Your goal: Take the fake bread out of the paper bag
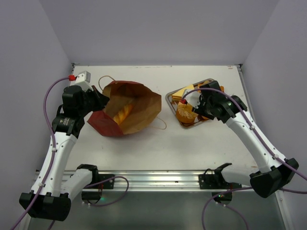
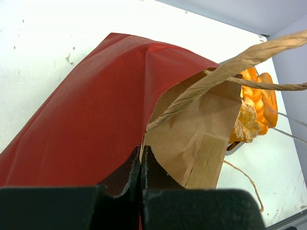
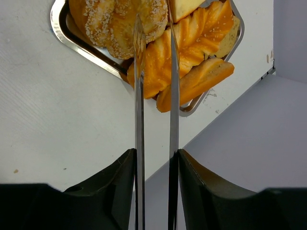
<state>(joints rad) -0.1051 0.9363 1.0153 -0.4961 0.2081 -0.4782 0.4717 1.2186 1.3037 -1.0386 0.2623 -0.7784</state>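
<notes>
The paper bag (image 1: 136,103) lies on its side, red outside and brown inside, with its mouth open toward the right. One golden long roll (image 1: 123,113) lies inside it. My left gripper (image 1: 102,101) is shut on the bag's rim; in the left wrist view the gripper (image 2: 140,160) pinches the edge where red paper (image 2: 91,115) meets the brown lining (image 2: 201,139). My right gripper (image 1: 200,107) is partly open around metal tongs (image 3: 139,96). The tongs' tips hang over a sesame roll (image 3: 108,24) and a braided loaf (image 3: 196,38) on the steel tray (image 3: 79,43).
The tray (image 1: 171,98) stands right of the bag and also holds a long roll (image 3: 196,82) and a yellow sandwich piece (image 1: 186,91). The bag's string handles (image 2: 216,76) loop out past the mouth. Walls close the table on the left, back and right.
</notes>
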